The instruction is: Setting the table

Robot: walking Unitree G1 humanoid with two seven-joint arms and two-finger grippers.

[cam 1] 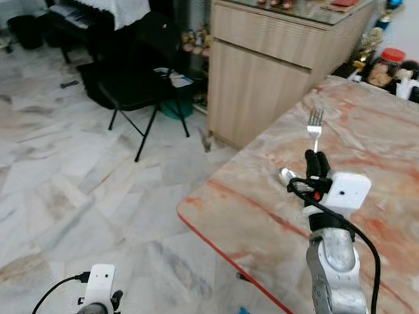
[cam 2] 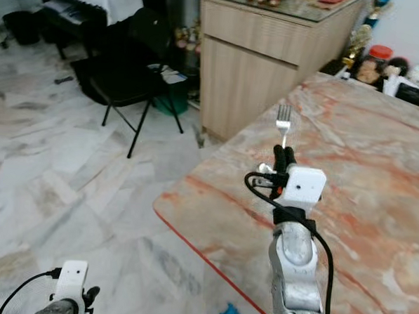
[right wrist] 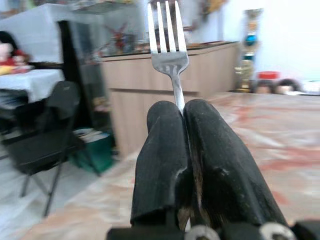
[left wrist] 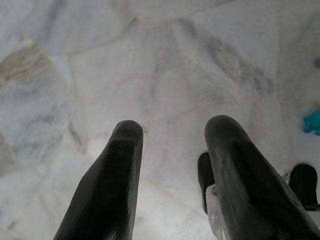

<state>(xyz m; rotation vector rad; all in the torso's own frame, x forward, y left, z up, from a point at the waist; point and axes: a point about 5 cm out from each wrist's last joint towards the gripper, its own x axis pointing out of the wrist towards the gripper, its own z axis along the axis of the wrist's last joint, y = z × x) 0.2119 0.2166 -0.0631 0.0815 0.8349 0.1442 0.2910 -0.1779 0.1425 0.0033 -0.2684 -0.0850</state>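
Fork (cam 1: 314, 124) is clamped by its handle in the right claw (cam 1: 317, 163), held above the near corner of the marble surface (cam 1: 391, 173), not yet set down; no place setting is laid, so nearly everything remains. Its long axis runs away from the robot, tines pointing toward the far wooden cabinet (cam 1: 270, 69). The left claw (left wrist: 172, 165) hangs spread over the floor.

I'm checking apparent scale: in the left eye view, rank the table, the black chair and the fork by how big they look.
1. table
2. black chair
3. fork, pinched in the right gripper

The chair stands farther back, so its true size is less sure.
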